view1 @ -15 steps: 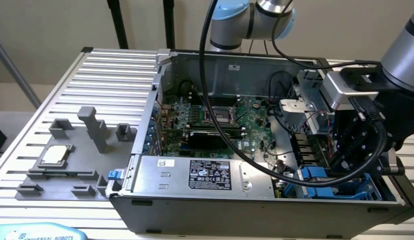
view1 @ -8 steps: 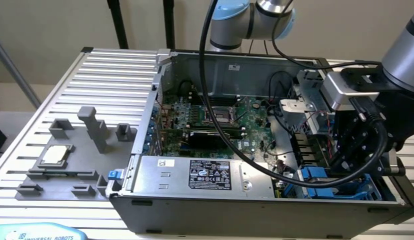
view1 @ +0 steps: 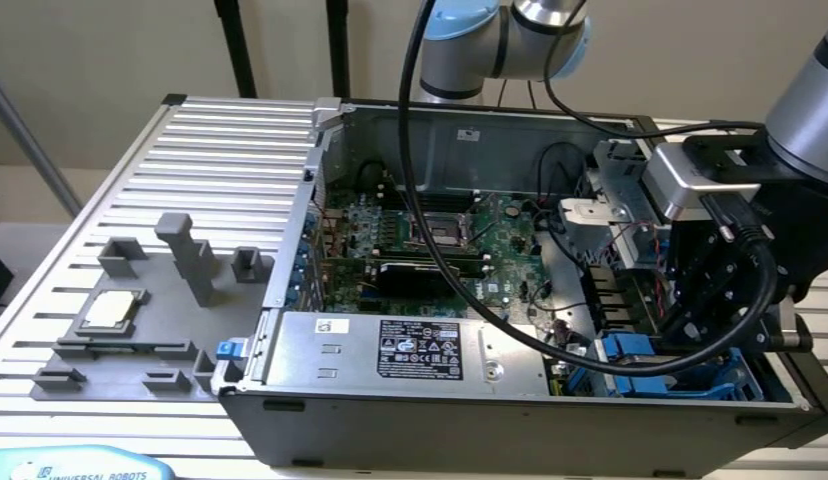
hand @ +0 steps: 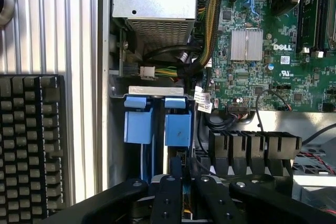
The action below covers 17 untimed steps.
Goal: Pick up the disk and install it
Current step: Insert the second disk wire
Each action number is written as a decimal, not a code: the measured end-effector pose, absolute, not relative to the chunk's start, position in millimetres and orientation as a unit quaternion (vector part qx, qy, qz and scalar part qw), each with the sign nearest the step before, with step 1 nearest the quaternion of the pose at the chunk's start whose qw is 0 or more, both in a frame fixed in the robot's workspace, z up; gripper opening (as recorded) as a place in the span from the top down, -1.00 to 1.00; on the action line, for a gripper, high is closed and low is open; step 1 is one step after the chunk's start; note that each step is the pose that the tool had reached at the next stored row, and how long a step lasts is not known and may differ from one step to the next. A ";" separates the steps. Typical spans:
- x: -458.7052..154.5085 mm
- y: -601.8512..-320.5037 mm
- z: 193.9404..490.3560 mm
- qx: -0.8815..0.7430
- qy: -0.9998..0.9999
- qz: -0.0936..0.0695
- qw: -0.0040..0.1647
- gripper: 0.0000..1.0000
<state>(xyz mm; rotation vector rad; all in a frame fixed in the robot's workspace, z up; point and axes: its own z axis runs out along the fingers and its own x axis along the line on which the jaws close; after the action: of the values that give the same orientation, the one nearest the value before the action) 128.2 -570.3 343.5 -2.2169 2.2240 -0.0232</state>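
The job looks well along to me: the black two-fingered claw (hand: 182, 195) is down inside the open grey computer case (view1: 387, 425), over the drive bay at the case's 4 o'clock corner in the exterior view. Its fingers are drawn close, apparently pinched on the disk (hand: 177, 128), a blue-framed carrier standing edge-on in its slot (seating depth unclear).

wall: plain beige (view1: 107, 50) | table: ribbed metal (view1: 241, 150) | posts: black (view1: 234, 45)
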 end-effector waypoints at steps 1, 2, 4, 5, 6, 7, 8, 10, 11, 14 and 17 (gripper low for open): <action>128.2 -570.3 343.6 -0.706 0.708 -0.007 0.001 0.68; 128.2 -570.3 343.5 -0.706 0.708 -0.007 0.001 0.68; 128.2 -570.3 343.5 -0.706 0.708 -0.007 0.001 0.68; 128.1 -570.3 343.5 -0.706 0.708 -0.007 0.001 0.68; 128.0 -570.4 343.6 -0.706 0.708 -0.007 0.001 0.68; 127.8 -570.4 343.6 -0.707 0.708 -0.007 0.001 0.68; 127.5 -570.3 343.6 -0.707 0.707 -0.007 0.001 0.68; 126.8 -570.4 343.5 -0.708 0.706 -0.008 0.001 0.68; 126.3 -570.3 343.5 -0.709 0.705 -0.008 0.001 0.68; 125.0 -570.4 343.5 -0.712 0.702 -0.008 0.002 0.68; 124.8 -570.3 343.6 -0.715 0.699 -0.010 0.003 0.68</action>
<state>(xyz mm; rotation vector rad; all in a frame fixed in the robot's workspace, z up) 124.8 -570.3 343.6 -2.2416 2.1921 -0.0307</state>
